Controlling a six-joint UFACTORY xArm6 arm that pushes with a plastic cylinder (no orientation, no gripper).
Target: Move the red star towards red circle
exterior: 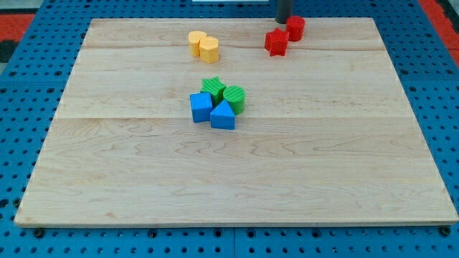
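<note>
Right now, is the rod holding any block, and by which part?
Nothing is held. My tip has no grasp; it stands at the view's top, just behind the red star block and red circle block.

my tip [282, 21]: at the far edge of the desk, right of centre, sitting just behind the red blocks and right next to the red circle; can't tell if it's actually touching
red circle [295, 27]: far right-ish, just past and right of the red star, the two look like they touch
red star [276, 41]: a bit nearer and left of the circle
yellow blocks [203, 46]: two of them stuck together, far side, left of the reds, exact shapes hard to call
green blocks [224, 92]: a star and a roundish one, side by side mid-desk
blue blocks [212, 110]: cube on the left, triangle on the right, touching the greens from the near side
desk [287, 172]: pale wood board, lying on a blue pegboard [437, 93]
</note>
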